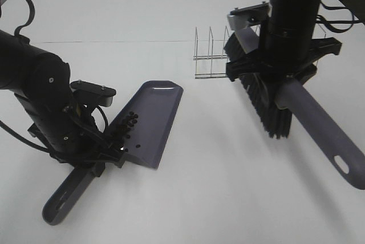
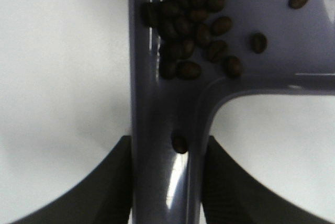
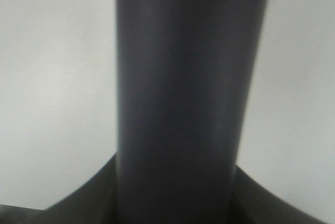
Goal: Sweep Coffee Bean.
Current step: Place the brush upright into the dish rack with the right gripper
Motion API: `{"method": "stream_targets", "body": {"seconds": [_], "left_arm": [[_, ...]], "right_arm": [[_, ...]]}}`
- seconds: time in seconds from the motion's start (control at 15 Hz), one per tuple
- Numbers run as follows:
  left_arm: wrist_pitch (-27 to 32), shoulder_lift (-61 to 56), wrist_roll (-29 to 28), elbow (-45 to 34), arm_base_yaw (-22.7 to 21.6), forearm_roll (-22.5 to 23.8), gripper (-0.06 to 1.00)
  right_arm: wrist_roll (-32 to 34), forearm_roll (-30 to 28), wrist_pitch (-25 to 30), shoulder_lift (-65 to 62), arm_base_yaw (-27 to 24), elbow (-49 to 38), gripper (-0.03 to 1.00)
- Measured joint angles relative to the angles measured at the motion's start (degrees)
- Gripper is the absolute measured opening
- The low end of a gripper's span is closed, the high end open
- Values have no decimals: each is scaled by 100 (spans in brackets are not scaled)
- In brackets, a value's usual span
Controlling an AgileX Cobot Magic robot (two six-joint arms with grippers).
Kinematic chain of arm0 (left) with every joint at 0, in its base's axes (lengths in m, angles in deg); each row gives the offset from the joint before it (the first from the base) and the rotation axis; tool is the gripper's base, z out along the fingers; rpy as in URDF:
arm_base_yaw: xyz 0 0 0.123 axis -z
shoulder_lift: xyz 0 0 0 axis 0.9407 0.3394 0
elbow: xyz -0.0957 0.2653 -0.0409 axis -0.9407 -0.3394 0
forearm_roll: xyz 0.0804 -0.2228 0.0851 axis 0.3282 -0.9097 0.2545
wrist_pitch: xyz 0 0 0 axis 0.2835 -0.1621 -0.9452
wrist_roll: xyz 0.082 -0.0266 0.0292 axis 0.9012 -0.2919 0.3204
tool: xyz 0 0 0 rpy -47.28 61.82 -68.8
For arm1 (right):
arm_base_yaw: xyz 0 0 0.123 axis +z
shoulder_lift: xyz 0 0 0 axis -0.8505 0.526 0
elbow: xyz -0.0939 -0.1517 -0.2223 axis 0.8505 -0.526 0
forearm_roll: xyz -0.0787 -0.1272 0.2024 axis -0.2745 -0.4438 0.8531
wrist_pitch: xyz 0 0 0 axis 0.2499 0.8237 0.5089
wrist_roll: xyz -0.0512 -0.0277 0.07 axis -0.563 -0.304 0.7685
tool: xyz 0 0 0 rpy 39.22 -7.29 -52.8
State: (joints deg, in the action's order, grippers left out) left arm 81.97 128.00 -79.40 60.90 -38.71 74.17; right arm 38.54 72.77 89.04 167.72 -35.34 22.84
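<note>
The coffee bean [image 1: 126, 124] cluster lies at the left side of a purple-grey dustpan [image 1: 153, 120] tilted up on the left of the table. In the left wrist view the beans [image 2: 188, 25] pile near the pan's wall, and one lone bean [image 2: 179, 144] sits in the handle channel. My left gripper [image 1: 96, 161] [image 2: 167, 182] is shut on the dustpan handle [image 1: 64, 199]. Over on the right, my right gripper [image 1: 274, 70] [image 3: 175, 198] is shut on the brush handle [image 1: 319, 135] [image 3: 183, 77], with the black bristles [image 1: 267, 104] hanging above the table.
A small wire rack [image 1: 210, 53] stands at the back, behind the brush. White tabletop [image 1: 222, 175] lies between the dustpan and the brush. A faint seam runs across the table behind the pan.
</note>
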Motion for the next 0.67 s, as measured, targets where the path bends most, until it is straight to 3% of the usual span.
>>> {"method": "stream_targets", "body": {"seconds": [0.47,0.67], "left_arm": [[11,0,0,0,0,-407,31],[11,0,0,0,0,-550,31]], "right_arm": [[-842,447,0,355,-1684,-92,29],[-1140,413,-6,837,-1885,46,29]]}}
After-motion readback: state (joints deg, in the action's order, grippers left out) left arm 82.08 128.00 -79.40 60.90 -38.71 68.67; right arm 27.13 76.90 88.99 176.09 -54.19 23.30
